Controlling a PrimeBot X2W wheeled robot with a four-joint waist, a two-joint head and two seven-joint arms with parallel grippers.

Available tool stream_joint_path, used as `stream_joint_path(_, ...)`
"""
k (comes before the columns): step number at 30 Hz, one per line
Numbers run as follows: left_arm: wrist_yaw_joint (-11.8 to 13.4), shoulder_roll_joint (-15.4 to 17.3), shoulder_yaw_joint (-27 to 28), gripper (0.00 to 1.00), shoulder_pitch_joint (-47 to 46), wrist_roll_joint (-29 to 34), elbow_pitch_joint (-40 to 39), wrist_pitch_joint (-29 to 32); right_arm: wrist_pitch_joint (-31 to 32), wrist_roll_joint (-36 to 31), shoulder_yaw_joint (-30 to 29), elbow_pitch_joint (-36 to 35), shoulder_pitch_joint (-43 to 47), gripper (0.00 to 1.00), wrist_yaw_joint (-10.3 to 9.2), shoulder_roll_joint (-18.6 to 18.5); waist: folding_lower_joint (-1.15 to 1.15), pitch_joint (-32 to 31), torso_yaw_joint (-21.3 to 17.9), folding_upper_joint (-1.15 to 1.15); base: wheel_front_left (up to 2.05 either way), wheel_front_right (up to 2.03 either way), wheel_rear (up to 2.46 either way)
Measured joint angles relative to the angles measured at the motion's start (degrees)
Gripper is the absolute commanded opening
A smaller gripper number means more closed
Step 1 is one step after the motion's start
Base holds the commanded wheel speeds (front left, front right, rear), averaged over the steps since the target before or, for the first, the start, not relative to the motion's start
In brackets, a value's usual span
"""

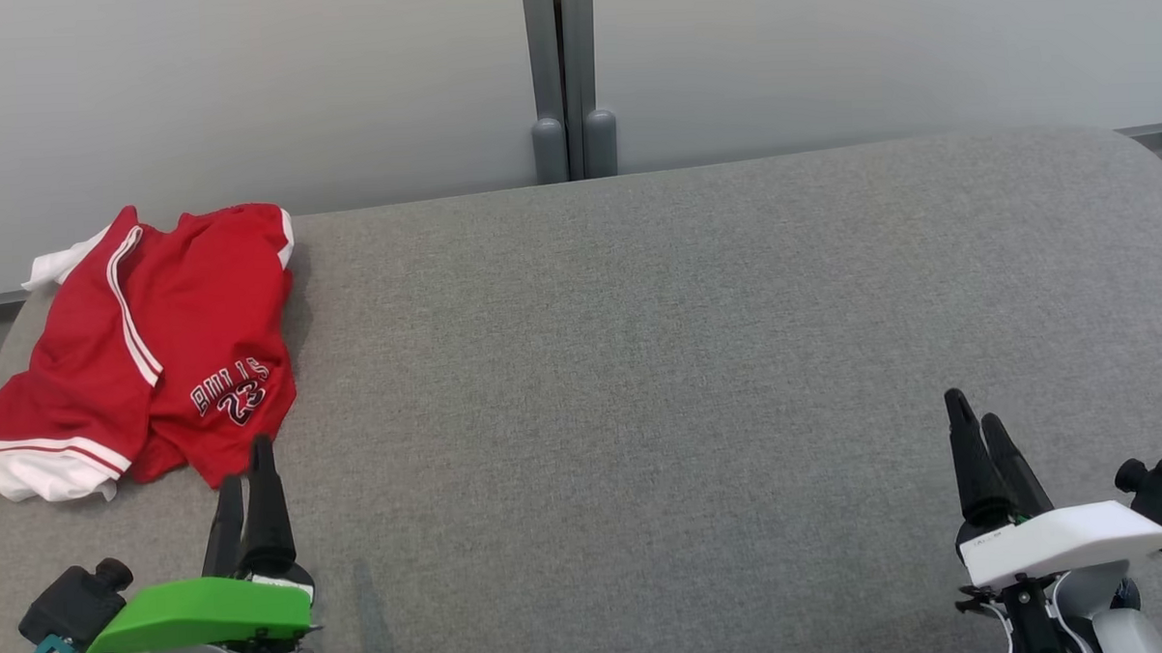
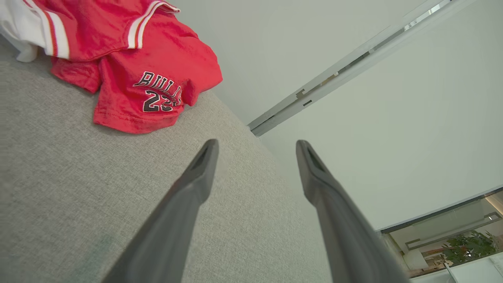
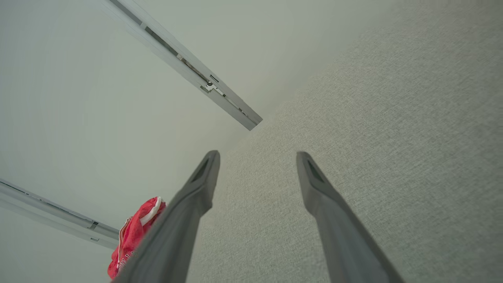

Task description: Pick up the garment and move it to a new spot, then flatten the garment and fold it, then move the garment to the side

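Note:
The garment is a pair of red shorts with white trim and black lettering, lying loosely folded at the far left of the grey fabric surface. My left gripper stands just below its lower right hem, apart from it, open and empty. The left wrist view has the garment at the upper left, beyond the left gripper. My right gripper hovers at the lower right, far from the shorts, open with nothing between its fingers. In the right wrist view the right gripper points over bare fabric and the garment peeks out at the lower left.
A pale wall runs behind the surface, with a grey vertical post at its middle. The surface's back edge curves down at the far right. The garment's white hem lies at the surface's left edge.

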Motion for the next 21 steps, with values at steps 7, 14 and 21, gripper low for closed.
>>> stream_joint_path(7,0.33,0.04,-0.53,1.00,0.88,6.60,0.01,-1.22,-1.13,-7.65,1.27,0.02,0.60,1.00,0.00,-0.08,0.00,-0.12,0.04,0.00,0.00,0.00,0.00)
stream_joint_path(14,0.33,0.09,-2.07,1.00,1.79,12.30,0.86,-2.49,-2.47,-13.17,1.70,0.02,0.84,1.00,0.00,-0.12,0.00,-0.33,0.08,0.00,0.00,0.00,0.00)
stream_joint_path(21,0.30,0.14,-2.72,1.00,1.94,16.26,1.62,-3.55,-3.57,-17.93,2.09,0.00,1.14,1.00,0.00,-0.18,0.00,-0.45,0.11,0.00,0.00,0.00,0.00)
